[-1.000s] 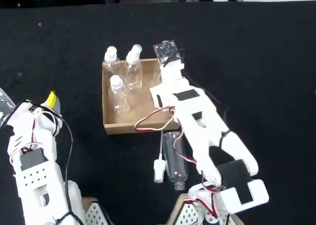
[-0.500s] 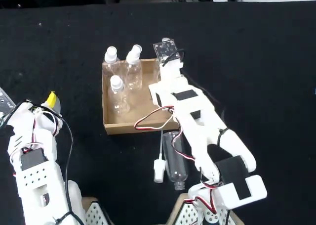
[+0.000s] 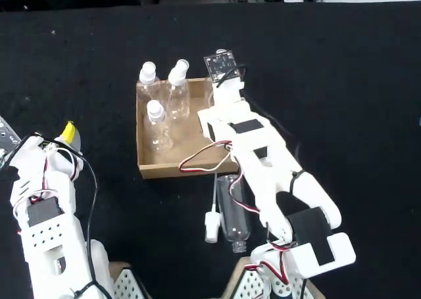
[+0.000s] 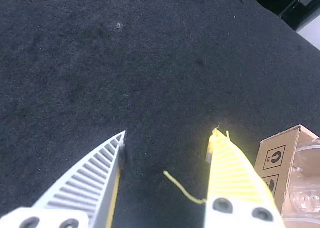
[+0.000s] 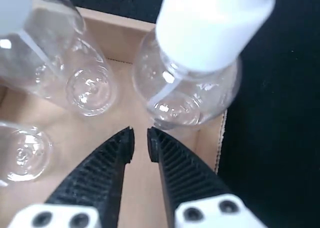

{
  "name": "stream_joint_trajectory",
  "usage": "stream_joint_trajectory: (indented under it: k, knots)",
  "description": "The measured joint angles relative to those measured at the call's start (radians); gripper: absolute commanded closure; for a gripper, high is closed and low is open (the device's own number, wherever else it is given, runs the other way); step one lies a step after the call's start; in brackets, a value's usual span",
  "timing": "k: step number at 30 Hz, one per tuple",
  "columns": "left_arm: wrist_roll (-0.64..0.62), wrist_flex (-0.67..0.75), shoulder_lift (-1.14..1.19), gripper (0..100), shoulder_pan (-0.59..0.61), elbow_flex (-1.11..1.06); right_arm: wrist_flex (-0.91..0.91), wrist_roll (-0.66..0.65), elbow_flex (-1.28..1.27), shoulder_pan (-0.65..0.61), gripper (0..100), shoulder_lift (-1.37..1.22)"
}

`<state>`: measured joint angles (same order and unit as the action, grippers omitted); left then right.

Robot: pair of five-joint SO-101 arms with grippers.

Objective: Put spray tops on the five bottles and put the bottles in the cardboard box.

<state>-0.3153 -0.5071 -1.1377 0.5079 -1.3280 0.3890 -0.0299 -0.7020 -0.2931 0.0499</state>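
Four-fifths done, at a guess. Can count four clear plastic bottles with white spray tops (image 3: pixel 156 125) standing upright inside the shallow brown cardboard box (image 3: pixel 177 169): three in the open toward its far left part, plus a fourth bottle (image 5: pixel 187 87) in the far right corner, tucked under the right arm (image 3: pixel 263 161). Left to do, judging from the layout: one clear plastic bottle without a top (image 3: pixel 233 210), lying on its side on the black cloth counter (image 3: pixel 342 82) just outside the box's near wall, and one loose white spray top with a dip tube (image 3: pixel 212 223) lying just beside it. Needs capping, then lifting into the box, with bare cardboard floor to spare along the near side.

Tally: five bottles, five spray tops (four fitted, one loose), one box, two arms.

Right gripper (image 5: pixel 140 134) down inside the box, just beside the fourth bottle, jaws narrow, almost together, holding nothing. Left gripper (image 4: pixel 167 138) well apart from every bottle, over bare counter off the box's left side, jaws wide, likewise holding nothing
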Motion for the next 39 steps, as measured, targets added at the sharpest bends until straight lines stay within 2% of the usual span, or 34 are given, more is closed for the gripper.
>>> stream_joint_trajectory:
  k: [4,8,10,14,18,24,34,39]
  knots:
    - [0.000,0.006,0.000,77,0.000,0.000,0.043,0.000,0.000,0.000,98.6,0.061]
    - [0.000,0.052,0.000,77,0.002,-0.034,0.186,0.000,0.000,0.000,98.5,0.196]
    - [0.000,0.074,0.000,77,0.002,-0.043,0.282,0.000,0.000,0.000,97.6,0.270]
    - [0.000,0.081,0.000,77,0.002,-0.044,0.508,-0.008,0.000,0.000,87.8,0.408]
    - [0.000,0.081,0.000,77,0.002,-0.044,0.769,-0.092,0.000,0.000,78.9,0.542]
    - [0.000,0.081,0.000,77,0.002,-0.044,1.048,-0.161,0.000,0.000,76.9,0.736]
    - [0.000,0.081,0.000,77,0.002,-0.044,1.097,-0.161,-0.170,0.000,76.7,0.815]
    - [0.000,0.081,0.000,77,0.002,-0.044,1.092,-0.037,-0.175,0.000,76.7,0.819]
